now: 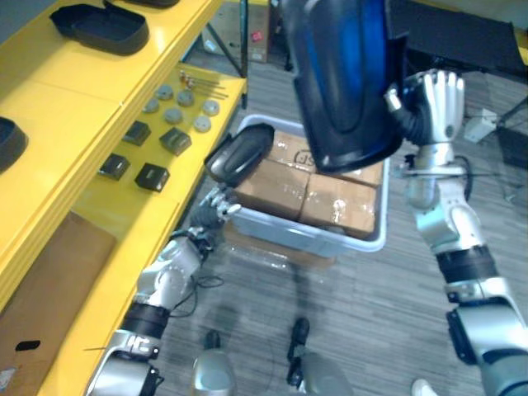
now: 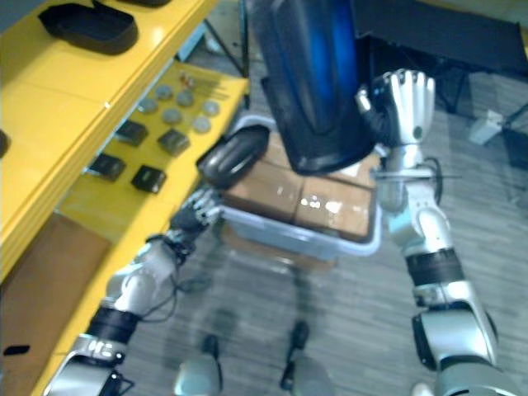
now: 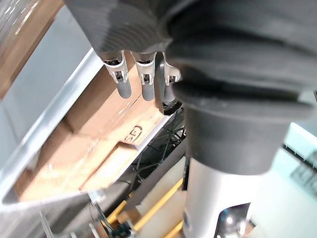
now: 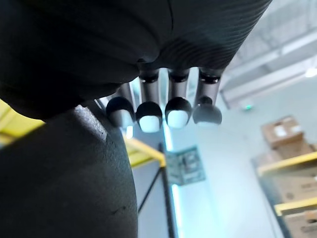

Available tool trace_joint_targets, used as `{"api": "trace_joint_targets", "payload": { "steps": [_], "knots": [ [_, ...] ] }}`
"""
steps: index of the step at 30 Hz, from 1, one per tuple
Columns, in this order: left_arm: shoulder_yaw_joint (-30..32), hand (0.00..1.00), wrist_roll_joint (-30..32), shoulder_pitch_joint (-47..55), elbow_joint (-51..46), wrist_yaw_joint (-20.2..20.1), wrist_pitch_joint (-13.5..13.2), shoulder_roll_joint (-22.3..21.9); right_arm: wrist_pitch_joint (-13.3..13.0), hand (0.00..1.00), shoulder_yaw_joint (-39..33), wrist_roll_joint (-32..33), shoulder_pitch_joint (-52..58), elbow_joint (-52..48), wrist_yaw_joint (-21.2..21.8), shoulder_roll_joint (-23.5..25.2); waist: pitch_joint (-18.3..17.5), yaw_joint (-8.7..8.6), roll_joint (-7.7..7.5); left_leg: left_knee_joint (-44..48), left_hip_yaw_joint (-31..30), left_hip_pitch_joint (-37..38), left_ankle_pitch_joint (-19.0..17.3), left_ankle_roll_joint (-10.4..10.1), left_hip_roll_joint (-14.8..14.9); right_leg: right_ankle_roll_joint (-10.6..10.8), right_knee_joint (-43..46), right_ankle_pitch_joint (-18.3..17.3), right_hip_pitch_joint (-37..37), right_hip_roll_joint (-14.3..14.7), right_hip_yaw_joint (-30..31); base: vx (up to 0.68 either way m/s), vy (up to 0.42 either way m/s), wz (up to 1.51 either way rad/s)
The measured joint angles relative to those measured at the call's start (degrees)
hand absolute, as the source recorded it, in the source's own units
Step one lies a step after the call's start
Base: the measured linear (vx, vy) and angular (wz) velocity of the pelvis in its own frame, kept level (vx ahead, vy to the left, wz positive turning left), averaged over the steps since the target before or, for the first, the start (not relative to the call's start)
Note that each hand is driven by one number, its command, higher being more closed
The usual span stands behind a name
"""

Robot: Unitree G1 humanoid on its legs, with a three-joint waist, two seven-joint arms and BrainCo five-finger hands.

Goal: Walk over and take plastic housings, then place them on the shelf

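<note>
My right hand (image 1: 437, 103) is raised high, shut on the edge of a large dark blue plastic housing (image 1: 346, 74) that hangs upright over the bin. In the right wrist view its fingertips (image 4: 148, 115) show beside the housing's dark surface (image 4: 64, 178). Lower, my left hand (image 1: 213, 208) is open beside a smaller black housing (image 1: 241, 153) that rests tilted on the bin's left side. Three more black housings (image 1: 103, 26) lie on the shelf's top level, one (image 1: 10, 142) at the left edge of the view.
A grey bin (image 1: 330, 239) with taped cardboard boxes (image 1: 322, 198) stands on the floor right of the shelf. The shelf's lower level carries grey discs (image 1: 177, 103), small black boxes (image 1: 153, 176) and a flat cardboard sheet (image 1: 49, 280). A dark table stands at the back right.
</note>
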Motion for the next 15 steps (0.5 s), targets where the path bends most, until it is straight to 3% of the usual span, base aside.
{"api": "trace_joint_targets", "payload": {
  "steps": [7,15],
  "knots": [
    [-1.28,0.0,-3.8,-1.54,0.0,0.68,-6.78,-1.47,-0.11,1.0,2.38,-1.87,0.97,0.15,0.07,1.33,-0.24,0.12,-0.39,0.2,-0.36,-0.5,0.0,0.01,-0.14,0.19,-0.24,0.29,0.0,-0.11,-0.05,0.01,0.018,0.03],
    [-1.34,0.0,-5.66,-5.26,0.0,-0.35,-8.28,-1.55,-1.85,1.0,7.35,-4.27,2.82,2.95,0.53,5.31,-1.3,0.2,-2.07,1.15,-0.49,-0.96,-0.26,0.05,-0.12,0.23,-0.3,0.38,0.0,-0.15,-0.01,0.0,0.0,0.0]
  ]
}}
